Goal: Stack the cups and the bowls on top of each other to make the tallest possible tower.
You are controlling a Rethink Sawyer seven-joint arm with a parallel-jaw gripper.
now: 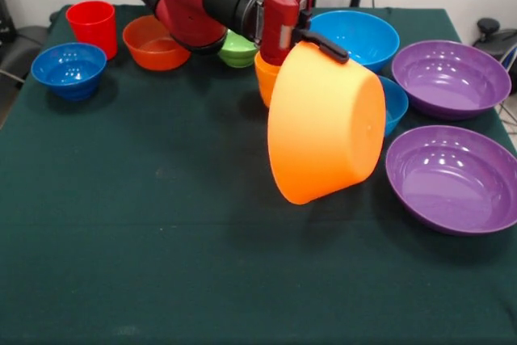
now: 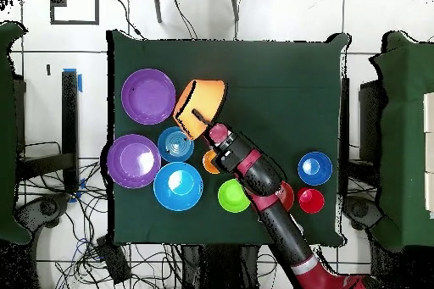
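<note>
Yellow-orange bowl (image 1: 327, 123) empty, tilted, rim clamped by pincer (image 1: 323, 44).

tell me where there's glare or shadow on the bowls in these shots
Front view: white glare streaks run along the inner walls of both purple bowls, and the lifted yellow-orange bowl, gripped at its rim by the gripper, casts a soft shadow on the green tablecloth beneath it. Overhead view: a bright spot sits inside the big blue bowl.

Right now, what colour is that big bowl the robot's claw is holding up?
Yellow-orange: the large bowl, tilted in the gripper, shows best in the front view.
</note>
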